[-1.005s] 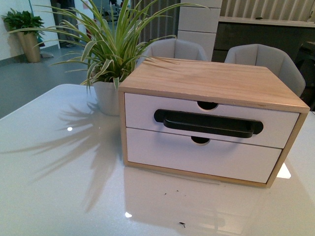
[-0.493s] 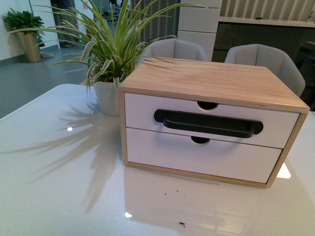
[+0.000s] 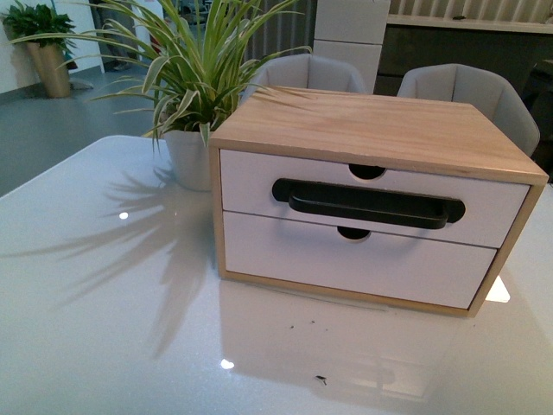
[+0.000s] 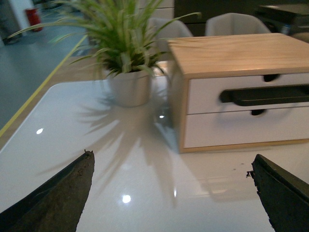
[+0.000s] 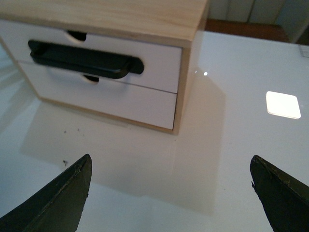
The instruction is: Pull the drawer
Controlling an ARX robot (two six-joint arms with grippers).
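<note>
A light wood cabinet (image 3: 380,125) stands on the white table. Its upper drawer (image 3: 251,183) has a white front, a long black bar handle (image 3: 367,204) and a half-round notch, and it sits shut, flush with the frame. In the left wrist view the drawer (image 4: 207,94) and handle (image 4: 265,95) lie well ahead of my open left gripper (image 4: 172,159), which holds nothing. In the right wrist view the drawer (image 5: 154,60) and handle (image 5: 84,59) are also ahead of my open, empty right gripper (image 5: 170,162). Neither arm shows in the front view.
Below it is a plain white drawer front (image 3: 346,259) without a handle. A potted plant (image 3: 190,160) stands against the cabinet's left side. Two grey chairs (image 3: 311,73) are behind the glossy white table (image 3: 104,303). Small dark specks (image 3: 320,378) lie in front of the cabinet.
The front view has shifted slightly, so the cabinet sits a little higher in the picture. The drawer stays shut.
</note>
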